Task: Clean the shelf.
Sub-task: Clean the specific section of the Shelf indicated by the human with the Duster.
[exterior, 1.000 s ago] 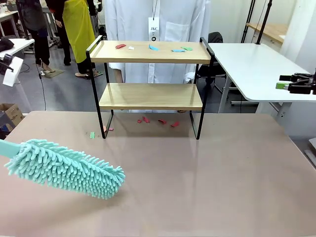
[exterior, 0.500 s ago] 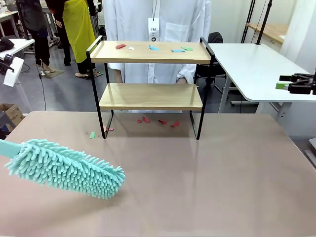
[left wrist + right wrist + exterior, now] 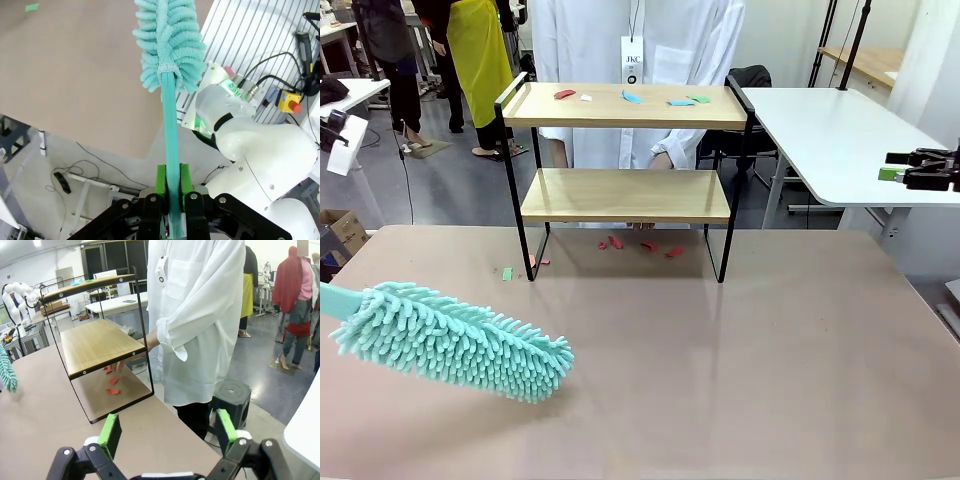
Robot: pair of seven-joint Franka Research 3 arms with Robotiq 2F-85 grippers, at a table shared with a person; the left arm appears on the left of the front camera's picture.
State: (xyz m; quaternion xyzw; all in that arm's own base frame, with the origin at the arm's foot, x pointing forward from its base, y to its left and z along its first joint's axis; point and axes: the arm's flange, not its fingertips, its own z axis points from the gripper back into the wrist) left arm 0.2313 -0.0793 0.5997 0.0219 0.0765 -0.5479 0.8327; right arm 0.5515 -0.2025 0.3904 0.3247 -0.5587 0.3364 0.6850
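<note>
The shelf (image 3: 625, 195) stands in the upper middle of the front view, at the far side of the smooth beige desk (image 3: 770, 350). It has two light wooden boards on a thin black metal frame. Small flat scraps (image 3: 630, 97) (red, white, blue, green) lie on the top board. At lower left, the left gripper (image 3: 172, 181) pinches the thin teal handle of a fluffy duster (image 3: 450, 340) between its green-padded fingers (image 3: 160, 181). The right gripper (image 3: 168, 432) has its fingers spread wide and holds nothing. A person's hand (image 3: 150, 343) reaches under the lower board. The print on the badge (image 3: 632, 58) reads "JKC".
</note>
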